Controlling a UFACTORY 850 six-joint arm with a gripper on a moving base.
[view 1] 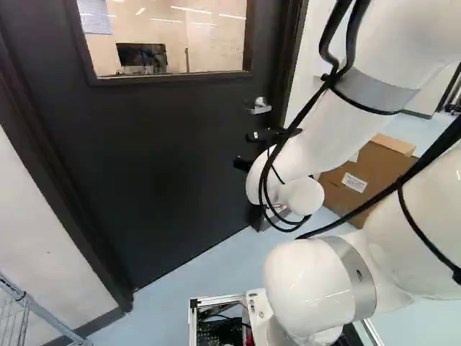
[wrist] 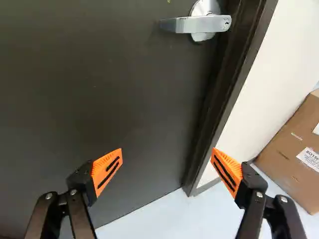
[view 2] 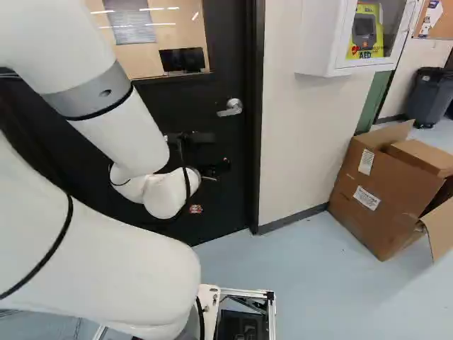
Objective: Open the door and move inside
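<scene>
The black gripper [view 2: 216, 168] is held low in front of the dark door, below the lever handle [view 2: 230, 108] in the right base view. In the wrist view the gripper [wrist: 167, 166] stands wide open, its orange pads far apart and nothing between them. Ahead of it, the silver handle [wrist: 197, 23] sticks out level from the door [wrist: 99, 94], near the frame, clear of both fingers. The door [view 1: 166, 158] sits shut in its dark frame, with a window in its upper part. Part of the door is hidden behind my arm in the right base view.
A pale wall [view 2: 294, 134] runs right of the door frame, with a white AED cabinet [view 2: 325, 39] on it. An open cardboard box [view 2: 382, 195] stands on the floor to the right, a dark bin [view 2: 430, 95] farther back. A wire rack [view 1: 32, 310] is at the left.
</scene>
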